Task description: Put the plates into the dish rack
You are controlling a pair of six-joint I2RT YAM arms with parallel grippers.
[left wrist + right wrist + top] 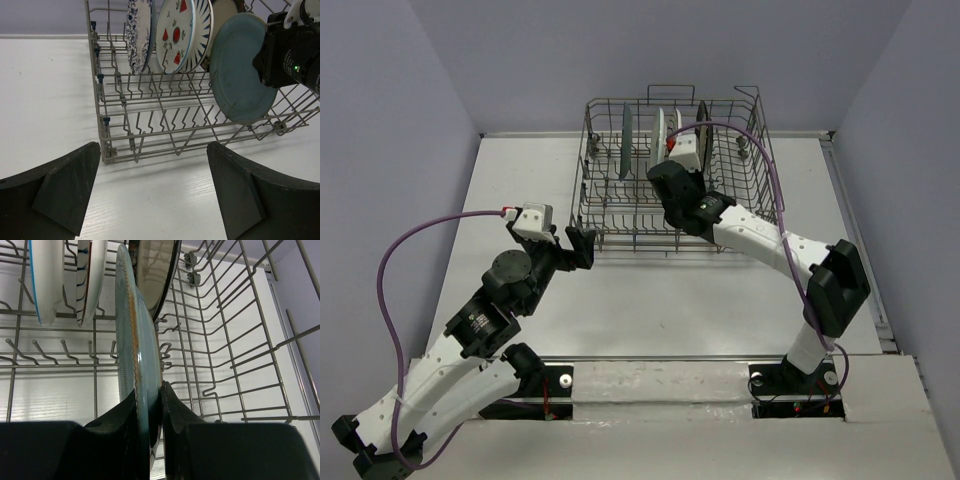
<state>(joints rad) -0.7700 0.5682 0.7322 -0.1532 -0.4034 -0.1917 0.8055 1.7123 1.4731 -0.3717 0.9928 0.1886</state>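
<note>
Inside the dish rack [610, 215], my right gripper [161, 407] is pinching the teal-grey plate [136, 365] upright by its rim; its lower edge is running off-frame. My left gripper [152, 172] is hanging wide open, empty, outside.

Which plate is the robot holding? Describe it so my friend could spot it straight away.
Find the grey wire dish rack at the far side of the table, where plates stand on edge. The held plate is gripped at its rim by the right arm's fingers. It is plain teal-grey with no pattern, unlike the floral, fruit-printed and striped plates beside it.
</note>
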